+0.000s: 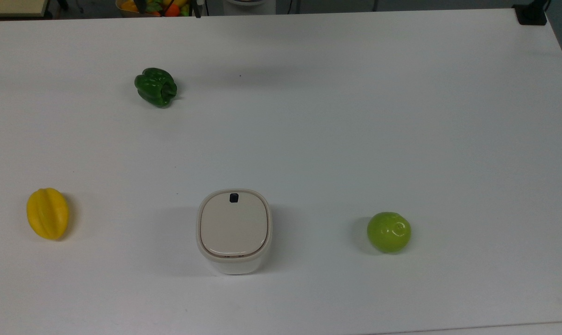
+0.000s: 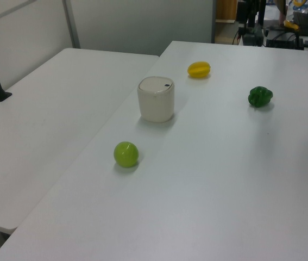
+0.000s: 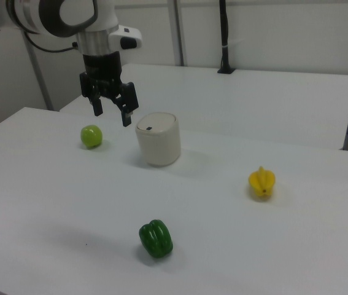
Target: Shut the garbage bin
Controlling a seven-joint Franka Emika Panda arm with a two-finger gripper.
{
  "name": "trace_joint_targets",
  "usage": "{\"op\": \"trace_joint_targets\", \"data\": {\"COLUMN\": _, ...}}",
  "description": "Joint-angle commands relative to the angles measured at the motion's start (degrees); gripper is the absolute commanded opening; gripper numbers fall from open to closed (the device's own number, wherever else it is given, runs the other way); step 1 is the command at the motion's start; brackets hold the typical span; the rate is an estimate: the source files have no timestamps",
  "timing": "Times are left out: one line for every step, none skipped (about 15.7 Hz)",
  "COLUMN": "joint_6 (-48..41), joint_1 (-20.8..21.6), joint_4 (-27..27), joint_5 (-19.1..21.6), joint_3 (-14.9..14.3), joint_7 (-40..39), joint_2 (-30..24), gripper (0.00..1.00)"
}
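- Bin on counter: light, stiff plastic, lid down flat.
- Best pressed on lid top, not gripped.
- Gripper raised, jaws spread, empty.

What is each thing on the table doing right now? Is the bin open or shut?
garbage bin: upright, lid down flat, shut.
gripper: open, holding nothing, in the air.
green pepper: lying on its side on the table.
yellow starfruit: lying on the table.
green apple: resting on the table, untouched.
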Motion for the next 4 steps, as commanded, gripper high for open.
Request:
{"op": "trace_joint_targets", "data": {"joint_6": 1.4, "joint_1": 1.1, "joint_4": -3.6, "joint_5": -1.1, "joint_3": 0.0, "joint_7": 2.0, "joint_2": -1.6, "gripper": 1.00}}
{"op": "trace_joint_targets", "data": {"joint_6": 1.8, "joint_1": 1.1, "joint_4": -4.0, "joint_5": -1.1, "joint_3": 0.0, "joint_7": 2.0, "joint_2": -1.6, "gripper": 1.00}}
{"op": "trace_joint_targets", "data": {"joint_6": 2.0, "joint_1": 1.2, "joint_4": -4.5, "joint_5": -1.1, "joint_3": 0.0, "joint_7": 2.0, "joint_2": -1.6, "gripper": 1.00}}
{"op": "trace_joint_targets", "data": {"joint_6": 2.1, "joint_1": 1.6, "joint_4": -4.7, "joint_5": -1.1, "joint_3": 0.0, "joint_7": 2.0, "joint_2": -1.7, "gripper": 1.00}}
